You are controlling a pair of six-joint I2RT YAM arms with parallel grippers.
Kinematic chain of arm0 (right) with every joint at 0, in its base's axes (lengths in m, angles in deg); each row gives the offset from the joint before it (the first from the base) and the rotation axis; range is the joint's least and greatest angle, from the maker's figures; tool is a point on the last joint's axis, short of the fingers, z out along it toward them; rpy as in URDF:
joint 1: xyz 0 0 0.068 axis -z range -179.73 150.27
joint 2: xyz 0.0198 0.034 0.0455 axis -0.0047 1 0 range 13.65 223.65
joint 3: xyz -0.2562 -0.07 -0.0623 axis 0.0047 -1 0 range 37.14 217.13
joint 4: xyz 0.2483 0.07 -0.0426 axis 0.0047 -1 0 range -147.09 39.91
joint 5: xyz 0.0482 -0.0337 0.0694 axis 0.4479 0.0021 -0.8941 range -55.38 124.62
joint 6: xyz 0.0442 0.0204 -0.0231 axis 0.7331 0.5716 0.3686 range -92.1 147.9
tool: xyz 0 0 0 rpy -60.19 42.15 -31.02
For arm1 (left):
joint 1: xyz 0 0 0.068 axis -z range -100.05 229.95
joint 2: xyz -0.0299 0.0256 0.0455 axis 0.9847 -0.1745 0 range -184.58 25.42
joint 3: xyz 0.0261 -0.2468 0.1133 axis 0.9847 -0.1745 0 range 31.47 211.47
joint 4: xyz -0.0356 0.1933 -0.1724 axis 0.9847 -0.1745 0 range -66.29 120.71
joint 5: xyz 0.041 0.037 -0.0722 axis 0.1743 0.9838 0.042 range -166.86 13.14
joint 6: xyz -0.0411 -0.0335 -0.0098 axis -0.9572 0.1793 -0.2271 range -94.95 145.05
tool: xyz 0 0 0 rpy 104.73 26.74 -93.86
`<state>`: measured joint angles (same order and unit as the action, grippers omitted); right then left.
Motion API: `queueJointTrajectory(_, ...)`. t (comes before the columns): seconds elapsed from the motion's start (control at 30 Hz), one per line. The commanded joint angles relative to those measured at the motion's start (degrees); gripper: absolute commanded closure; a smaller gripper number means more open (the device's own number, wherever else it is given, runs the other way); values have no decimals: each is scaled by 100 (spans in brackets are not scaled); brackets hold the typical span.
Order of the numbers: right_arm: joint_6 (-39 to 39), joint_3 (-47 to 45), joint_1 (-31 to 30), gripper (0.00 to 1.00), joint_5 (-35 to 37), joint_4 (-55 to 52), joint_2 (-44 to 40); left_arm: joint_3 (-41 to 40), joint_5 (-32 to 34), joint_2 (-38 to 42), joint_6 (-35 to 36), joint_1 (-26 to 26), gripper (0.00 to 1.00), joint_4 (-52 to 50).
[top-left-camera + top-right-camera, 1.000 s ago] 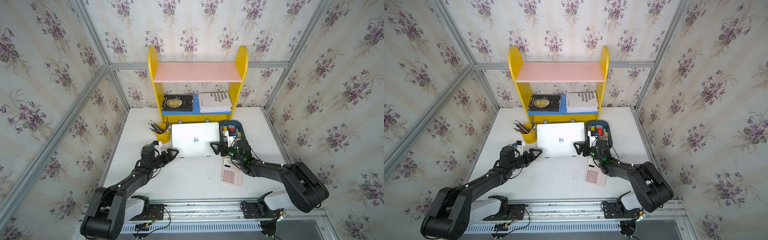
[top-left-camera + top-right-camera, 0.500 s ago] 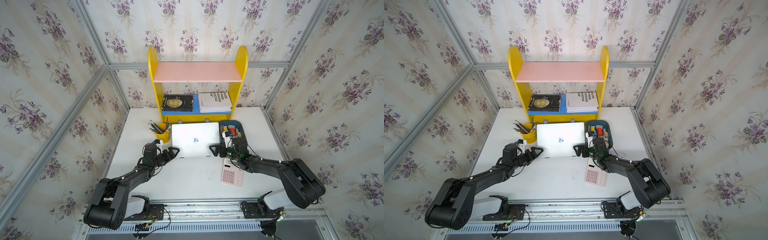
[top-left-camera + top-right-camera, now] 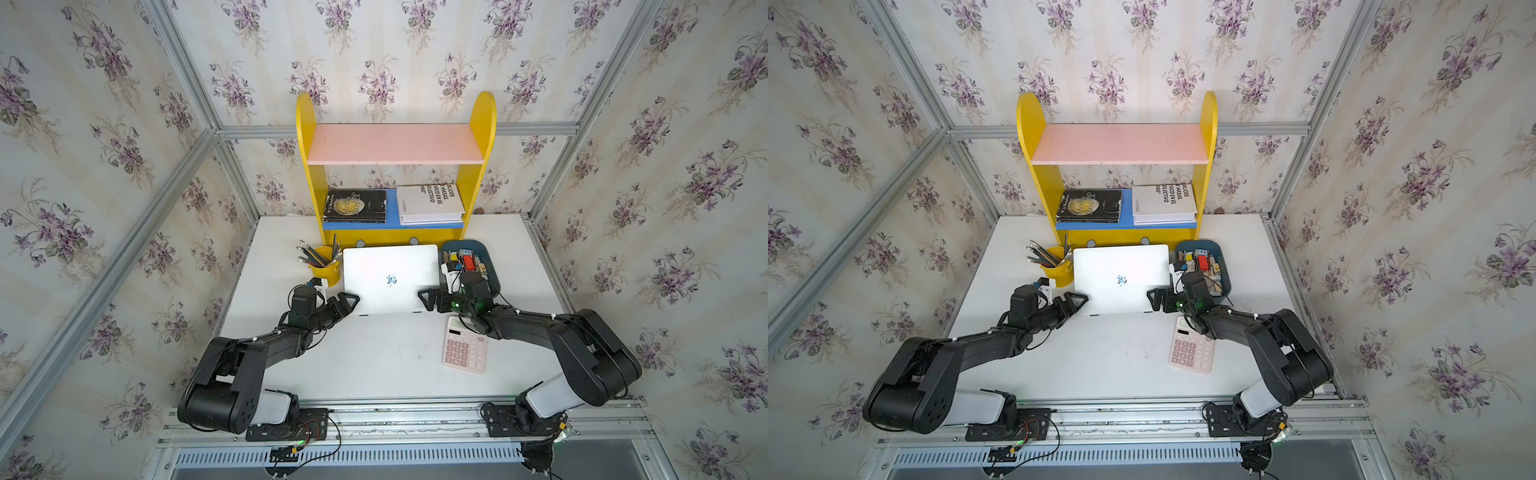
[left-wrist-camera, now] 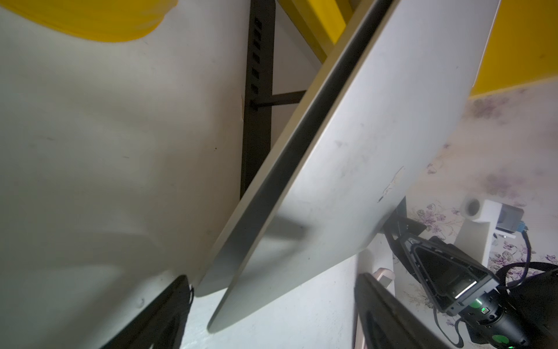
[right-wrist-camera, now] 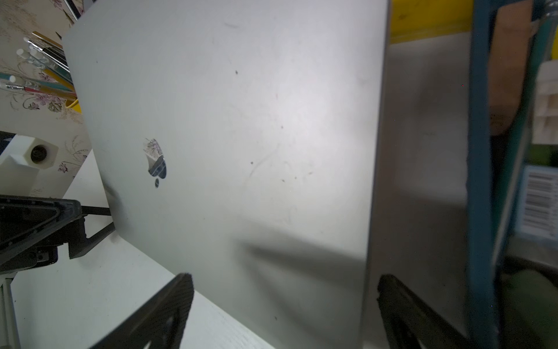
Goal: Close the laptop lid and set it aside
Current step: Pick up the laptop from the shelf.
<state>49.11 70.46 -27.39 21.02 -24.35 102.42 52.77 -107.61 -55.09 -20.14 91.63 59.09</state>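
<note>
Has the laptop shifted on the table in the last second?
No. The laptop sits just as close to the yellow pencil cup and blue tray as before.

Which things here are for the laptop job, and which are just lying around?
For the job: laptop, laptop lid, left gripper, right gripper.
Just lying about: pink calculator, yellow pencil cup, blue tray, black book, white book, yellow shelf.

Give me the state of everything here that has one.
lid, shut or nearly, logo up
laptop, propped tilted on stand
left pincer, open, beside laptop's left edge
right pincer, open, at its right edge
pencil cup, upright, holding pencils
calculator, flat, keys up
tray, holding small items
</note>
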Motion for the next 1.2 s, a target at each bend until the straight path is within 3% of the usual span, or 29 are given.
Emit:
queueJointTrajectory(0.0, 16, 40, 14, 0, -7, -131, 81, 73, 31, -204, 2, -4, 13, 277)
queueJointTrajectory(0.73, 325, 19, 124, 5, -697, 435, 215, 221, -7, -896, 6, 1, 22, 717)
queueJointTrajectory(1.17, 485, 52, 165, 15, -1103, 583, 173, 243, -234, -924, -29, -7, 35, 870)
